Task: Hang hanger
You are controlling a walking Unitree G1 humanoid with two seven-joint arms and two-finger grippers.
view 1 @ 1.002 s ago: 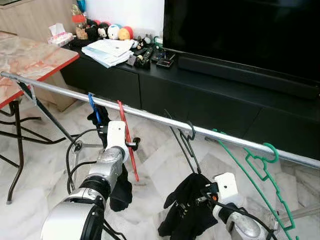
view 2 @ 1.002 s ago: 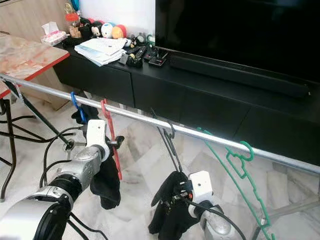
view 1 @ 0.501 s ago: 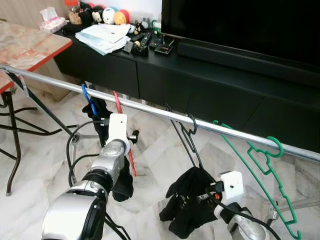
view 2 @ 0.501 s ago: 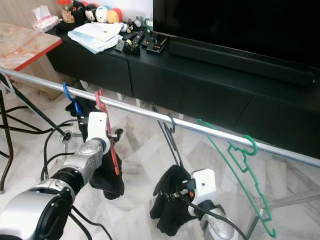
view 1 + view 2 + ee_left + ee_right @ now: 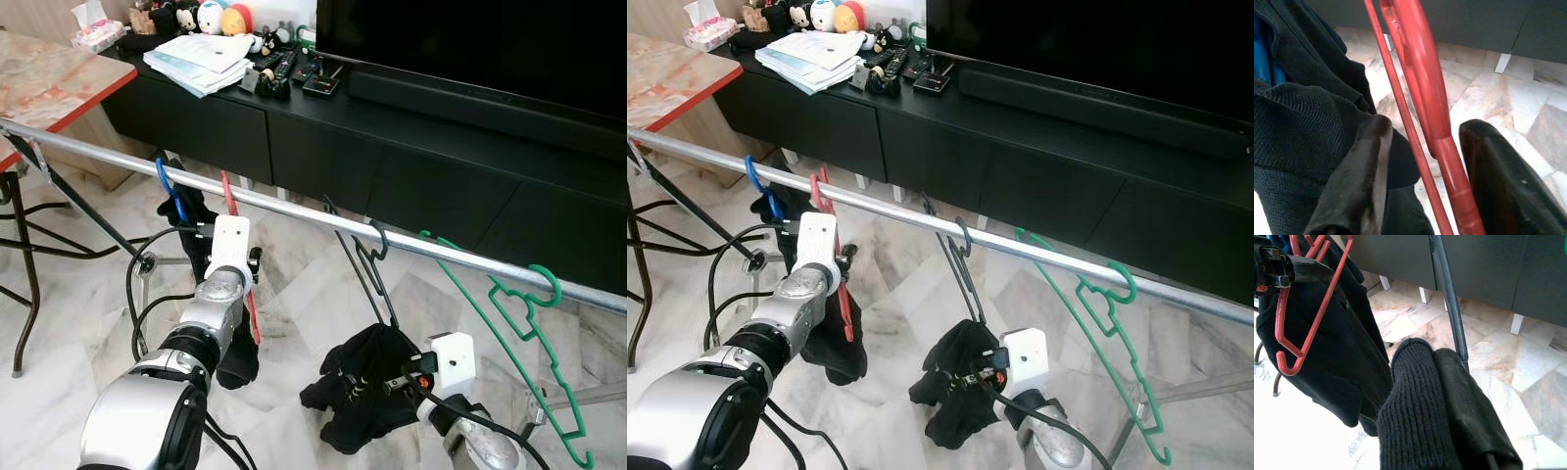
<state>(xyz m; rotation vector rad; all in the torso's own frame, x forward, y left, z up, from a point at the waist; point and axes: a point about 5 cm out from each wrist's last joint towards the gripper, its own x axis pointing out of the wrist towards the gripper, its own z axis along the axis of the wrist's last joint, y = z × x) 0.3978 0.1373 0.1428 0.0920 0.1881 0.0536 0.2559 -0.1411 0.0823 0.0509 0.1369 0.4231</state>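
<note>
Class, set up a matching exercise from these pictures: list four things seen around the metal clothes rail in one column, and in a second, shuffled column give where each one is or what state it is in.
Things
1. red plastic hanger
2. green plastic hanger
3. stack of white papers
4. black knitted garment

Places or states
A. lying on the black TV cabinet
B. between the left gripper's two fingers
C. hanging bare on the metal rail, farthest to the robot's right
D. hanging low from a dark wire hanger, held by the right gripper

Pairs: 1-B, 2-C, 3-A, 4-D
</note>
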